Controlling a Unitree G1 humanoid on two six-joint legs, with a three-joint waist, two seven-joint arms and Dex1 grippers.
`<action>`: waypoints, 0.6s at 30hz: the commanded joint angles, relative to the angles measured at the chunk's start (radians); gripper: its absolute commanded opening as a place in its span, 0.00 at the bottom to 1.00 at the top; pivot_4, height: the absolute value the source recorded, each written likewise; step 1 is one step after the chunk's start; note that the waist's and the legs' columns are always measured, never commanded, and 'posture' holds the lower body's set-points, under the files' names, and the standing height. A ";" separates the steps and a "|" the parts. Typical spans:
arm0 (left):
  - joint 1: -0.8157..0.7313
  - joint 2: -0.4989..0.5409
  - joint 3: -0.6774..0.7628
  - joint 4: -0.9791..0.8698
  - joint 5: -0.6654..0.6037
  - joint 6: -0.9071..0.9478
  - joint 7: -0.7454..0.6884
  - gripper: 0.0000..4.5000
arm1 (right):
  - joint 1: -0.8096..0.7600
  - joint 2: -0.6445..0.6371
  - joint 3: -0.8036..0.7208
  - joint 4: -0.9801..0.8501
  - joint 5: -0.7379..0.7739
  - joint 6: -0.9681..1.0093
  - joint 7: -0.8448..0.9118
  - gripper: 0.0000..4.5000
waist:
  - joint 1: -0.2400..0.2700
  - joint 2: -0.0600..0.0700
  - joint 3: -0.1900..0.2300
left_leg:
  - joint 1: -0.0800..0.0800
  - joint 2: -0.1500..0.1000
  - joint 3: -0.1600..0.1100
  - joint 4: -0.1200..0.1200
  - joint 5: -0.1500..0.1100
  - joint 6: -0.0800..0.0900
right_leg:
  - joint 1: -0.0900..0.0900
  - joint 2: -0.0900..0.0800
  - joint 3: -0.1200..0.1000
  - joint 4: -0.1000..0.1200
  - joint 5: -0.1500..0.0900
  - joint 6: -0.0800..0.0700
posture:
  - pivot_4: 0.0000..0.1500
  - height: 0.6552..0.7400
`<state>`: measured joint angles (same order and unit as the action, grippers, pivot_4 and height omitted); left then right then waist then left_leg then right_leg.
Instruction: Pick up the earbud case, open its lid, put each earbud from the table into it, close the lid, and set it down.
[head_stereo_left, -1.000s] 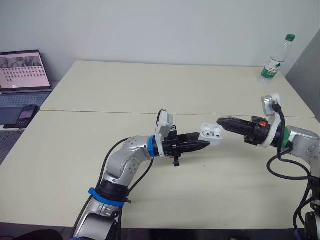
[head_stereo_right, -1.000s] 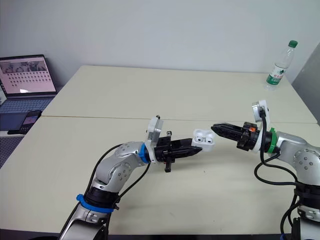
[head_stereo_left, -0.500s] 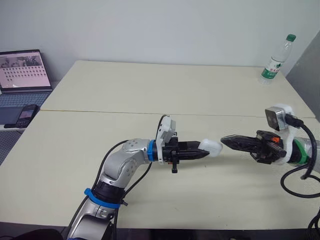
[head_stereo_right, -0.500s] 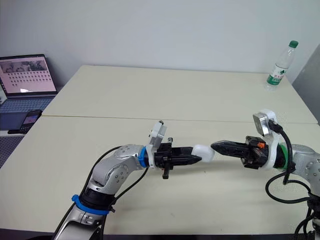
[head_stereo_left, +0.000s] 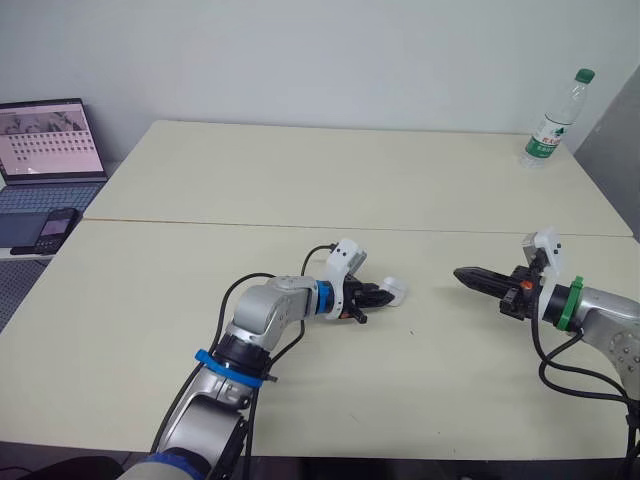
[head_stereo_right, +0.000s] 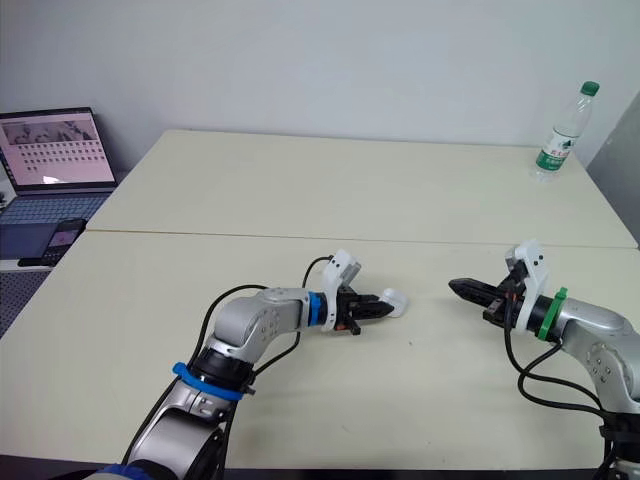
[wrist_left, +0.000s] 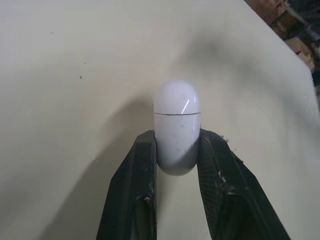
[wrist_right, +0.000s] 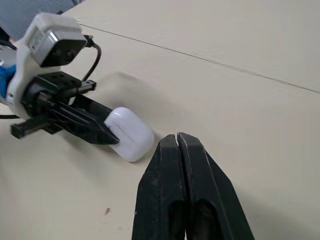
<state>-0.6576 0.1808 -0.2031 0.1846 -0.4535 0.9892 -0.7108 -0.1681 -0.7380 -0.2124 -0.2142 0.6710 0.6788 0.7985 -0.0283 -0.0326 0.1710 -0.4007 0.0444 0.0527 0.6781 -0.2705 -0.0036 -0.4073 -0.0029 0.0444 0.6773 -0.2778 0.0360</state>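
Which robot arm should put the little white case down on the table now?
Left, probably. The left gripper is shut on the white rounded earbud case, lid closed, low by the beige table. The right gripper is shut, holds nothing and sits apart from the case.

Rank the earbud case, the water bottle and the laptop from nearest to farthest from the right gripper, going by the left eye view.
From the right gripper:
1. earbud case, just to its left, held in the left gripper.
2. water bottle, at the far right edge of the table.
3. laptop, beyond the table's left edge.
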 joint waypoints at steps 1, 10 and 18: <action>-0.024 0.015 -0.007 0.007 -0.010 0.044 -0.028 0.33 | 0.025 0.009 -0.027 -0.045 -0.022 -0.051 -0.010 0.00 | 0.000 0.000 0.000 | 0.000 0.000 0.000 0.000 0.000 0.000 | 0.000 0.000 0.000 0.000 0.000 0.000 | 1.00 0.95; 0.009 0.104 -0.030 -0.081 0.073 -0.192 -0.089 0.96 | 0.144 0.027 -0.026 -0.128 -0.060 -0.194 0.049 0.00 | 0.000 0.000 0.000 | 0.001 0.000 0.000 0.000 0.000 0.000 | 0.000 0.000 0.001 0.001 0.001 -0.001 | 1.00 0.95; 0.203 0.274 0.091 -0.329 -0.002 -0.290 -0.189 1.00 | 0.276 -0.018 -0.092 -0.062 -0.081 -0.304 0.177 0.14 | 0.000 0.000 0.000 | 0.001 0.000 0.002 -0.001 0.000 0.000 | 0.000 -0.002 0.001 0.000 0.003 -0.005 | 1.00 0.95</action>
<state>-0.4833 0.4267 -0.1596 -0.0639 -0.4272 0.7328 -0.8791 0.0977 -0.7398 -0.2546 -0.2901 0.5830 0.4158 0.9433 -0.0281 -0.0322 0.1710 -0.3994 0.0448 0.0540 0.6775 -0.2705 -0.0040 -0.4069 -0.0048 0.0459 0.6778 -0.2752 0.0310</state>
